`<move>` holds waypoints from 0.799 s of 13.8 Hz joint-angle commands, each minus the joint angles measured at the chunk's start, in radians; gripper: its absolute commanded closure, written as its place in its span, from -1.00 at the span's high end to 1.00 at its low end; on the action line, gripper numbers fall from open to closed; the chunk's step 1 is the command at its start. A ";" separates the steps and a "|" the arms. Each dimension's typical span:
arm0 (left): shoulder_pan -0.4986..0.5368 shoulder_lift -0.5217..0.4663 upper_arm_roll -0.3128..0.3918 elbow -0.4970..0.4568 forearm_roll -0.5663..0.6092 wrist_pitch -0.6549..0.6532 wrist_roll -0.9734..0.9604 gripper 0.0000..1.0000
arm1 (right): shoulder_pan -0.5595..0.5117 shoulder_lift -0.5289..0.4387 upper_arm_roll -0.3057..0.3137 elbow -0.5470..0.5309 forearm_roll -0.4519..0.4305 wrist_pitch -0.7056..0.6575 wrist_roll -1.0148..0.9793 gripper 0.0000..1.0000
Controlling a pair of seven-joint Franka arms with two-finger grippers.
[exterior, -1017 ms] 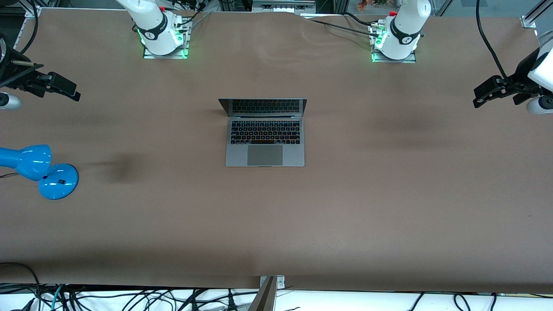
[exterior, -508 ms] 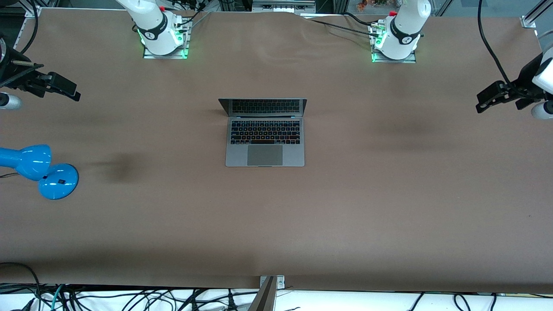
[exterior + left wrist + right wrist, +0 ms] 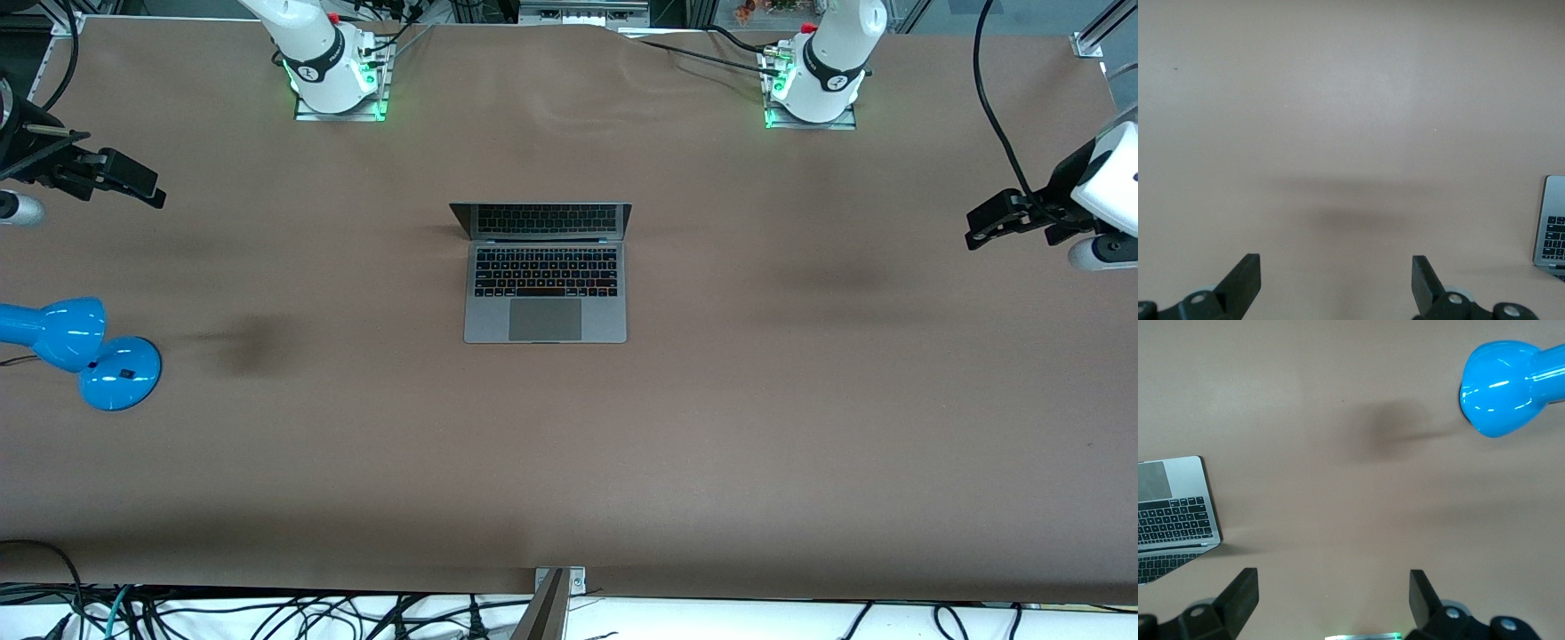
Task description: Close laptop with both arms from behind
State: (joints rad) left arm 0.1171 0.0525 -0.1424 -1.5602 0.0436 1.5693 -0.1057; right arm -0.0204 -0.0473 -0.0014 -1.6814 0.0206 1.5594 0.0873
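The grey laptop stands open in the middle of the brown table, its screen upright and facing the front camera. Its corner shows in the left wrist view and its keyboard in the right wrist view. My left gripper is open and empty, up in the air over the left arm's end of the table, well away from the laptop. My right gripper is open and empty, up over the right arm's end of the table. Both wrist views show the fingers wide apart over bare table.
A blue desk lamp lies on the table at the right arm's end, nearer the front camera than my right gripper; its head shows in the right wrist view. The arm bases stand along the table's back edge.
My left gripper has shifted slightly over its end of the table, now a little lower in the front view. The right arm and the laptop have not moved.
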 commanded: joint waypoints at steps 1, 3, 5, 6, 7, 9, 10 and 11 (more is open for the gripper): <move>0.007 0.004 -0.002 0.005 -0.025 -0.020 0.029 1.00 | 0.005 -0.002 -0.009 0.008 0.015 -0.012 -0.018 1.00; 0.001 0.007 -0.002 -0.012 -0.062 -0.035 0.031 1.00 | 0.005 0.000 -0.009 0.008 0.015 -0.012 -0.017 1.00; 0.001 0.021 -0.002 -0.021 -0.131 -0.035 0.031 1.00 | 0.005 -0.002 -0.009 0.008 0.015 -0.012 -0.017 1.00; -0.002 0.021 -0.003 -0.030 -0.142 -0.035 0.029 1.00 | 0.005 0.000 -0.009 0.008 0.013 -0.012 -0.017 1.00; -0.004 0.018 -0.014 -0.035 -0.160 -0.037 0.026 1.00 | 0.005 -0.002 -0.009 0.008 0.015 -0.012 -0.018 1.00; -0.002 0.007 -0.035 -0.050 -0.179 -0.040 0.012 1.00 | 0.005 -0.002 -0.009 0.008 0.015 -0.012 -0.018 1.00; -0.002 0.000 -0.039 -0.052 -0.186 -0.041 0.011 1.00 | 0.004 0.000 -0.009 0.008 0.015 -0.012 -0.018 1.00; -0.002 -0.002 -0.045 -0.055 -0.207 -0.049 0.000 1.00 | 0.005 -0.002 -0.009 0.008 0.015 -0.012 -0.018 1.00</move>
State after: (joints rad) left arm 0.1145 0.0793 -0.1826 -1.5954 -0.1257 1.5353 -0.1007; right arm -0.0204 -0.0472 -0.0017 -1.6814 0.0208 1.5594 0.0849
